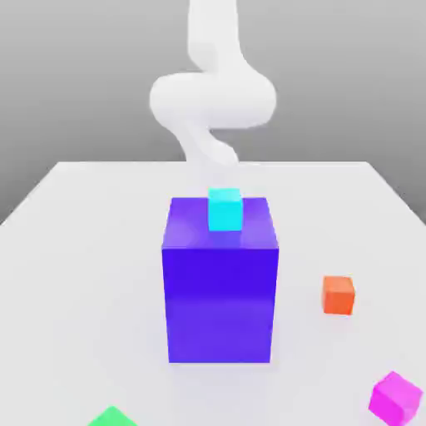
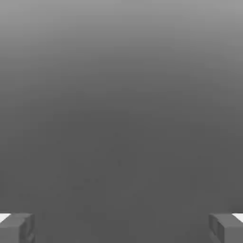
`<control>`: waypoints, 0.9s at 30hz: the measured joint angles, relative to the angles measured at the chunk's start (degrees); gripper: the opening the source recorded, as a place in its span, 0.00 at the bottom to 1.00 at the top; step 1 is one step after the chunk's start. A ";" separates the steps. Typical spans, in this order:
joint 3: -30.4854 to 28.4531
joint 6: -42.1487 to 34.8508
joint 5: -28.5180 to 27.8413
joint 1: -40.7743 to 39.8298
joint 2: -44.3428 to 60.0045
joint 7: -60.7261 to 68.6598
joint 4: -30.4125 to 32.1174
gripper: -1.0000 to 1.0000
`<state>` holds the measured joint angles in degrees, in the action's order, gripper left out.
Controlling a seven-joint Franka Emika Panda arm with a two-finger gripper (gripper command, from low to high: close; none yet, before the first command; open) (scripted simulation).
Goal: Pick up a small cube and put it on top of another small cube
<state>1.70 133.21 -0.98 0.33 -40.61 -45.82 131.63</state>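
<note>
Large block (image 1: pixel 220 304): blue-violet, upright, standing on the table (image 1: pixel 91 274). In the exterior view, it occupies the centre of the clock face; its front and top faces are visible.

Cyan cube (image 1: pixel 225 210): small, plain-faced, seated on the top face of the large block, at 12 o'clock from the block's centre.

Orange cube (image 1: pixel 338 295): small, resting on the table at 3 o'clock from the large block, apart from it.

Table: pale, smooth surface; straight far edge at 12 o'clock, beyond the large block.

Background (image 1: pixel 75 83): plain grey, beyond the table's far edge, lighter toward 12 o'clock.
</note>
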 joint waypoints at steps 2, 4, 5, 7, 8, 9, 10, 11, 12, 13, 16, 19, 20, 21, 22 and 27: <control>1.47 1.21 -0.84 0.27 4.42 0.00 -0.12 0.50; 2.76 2.36 -1.75 0.67 8.63 -0.08 -0.25 0.50; 3.44 2.93 -2.21 0.83 10.72 -0.12 -0.30 0.50; 4.78 4.08 -3.13 1.17 14.87 -0.21 -0.42 0.50; 5.43 4.64 -3.62 1.37 16.95 -0.27 -0.47 0.50; 6.06 5.21 -4.11 1.58 19.02 -0.34 -0.53 0.50; 6.66 5.78 -4.62 1.82 21.10 -0.42 -0.59 0.50; 7.23 6.34 -5.15 2.10 23.18 -0.51 -0.65 0.50; 7.81 6.90 -5.67 2.37 25.26 -0.61 -0.71 0.50; 8.36 7.47 -6.20 2.66 27.34 -0.70 -0.77 0.50; 9.92 9.15 -7.76 3.62 33.59 -0.96 -0.95 0.50; 11.04 10.82 -9.21 5.60 39.83 -1.16 -1.14 0.50; 11.27 11.41 -9.64 6.35 41.90 -1.18 -1.19 0.50; 11.42 11.99 -10.01 6.91 43.95 -1.16 -1.24 0.50; 11.65 12.57 -10.34 7.35 46.01 -1.12 -1.29 0.50; 13.22 15.57 -11.39 9.58 56.17 -0.47 -1.53 0.50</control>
<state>14.92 148.78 -12.37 9.91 15.57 -46.28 130.10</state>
